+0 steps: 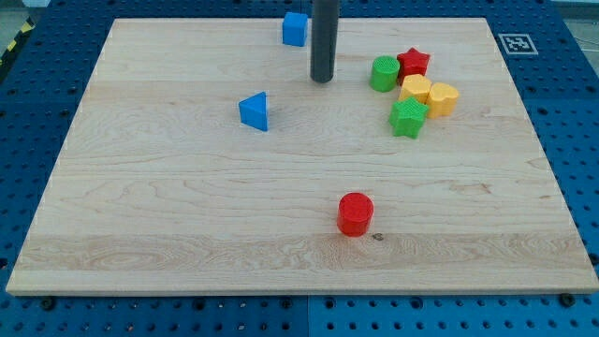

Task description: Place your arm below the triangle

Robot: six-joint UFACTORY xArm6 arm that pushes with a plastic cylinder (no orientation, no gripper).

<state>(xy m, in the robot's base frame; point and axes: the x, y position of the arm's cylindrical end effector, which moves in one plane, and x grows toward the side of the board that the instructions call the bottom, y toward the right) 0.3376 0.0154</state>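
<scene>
**Rod hanging above the triangle, with the move below it yet to come**

The arm's dark rod is coming down from the top of the frame, and its tip (323, 80) is resting on the table (187, 225) in the upper middle. There is no tool here that opens or closes, just this plain rod, and it is holding nothing. The blue triangle (255, 111) is lying left of centre, to the lower left of the tip and clearly apart from it. A blue cube (296, 29) is sitting near the top edge, just left of the rod. To the right a cluster is crowding together: a green cylinder (383, 73), a red star (413, 64), two yellow blocks (430, 95) and a green star (408, 118). A red cylinder (356, 213) is standing alone in the lower middle.

The triangle looks to me like a small, light, hard piece that would be sliding at the slightest nudge, so there is nowhere to take hold of it and no need to. I would judge the tip should be swinging around its right side, keeping clear, and settling on the bare wood beneath it.
</scene>
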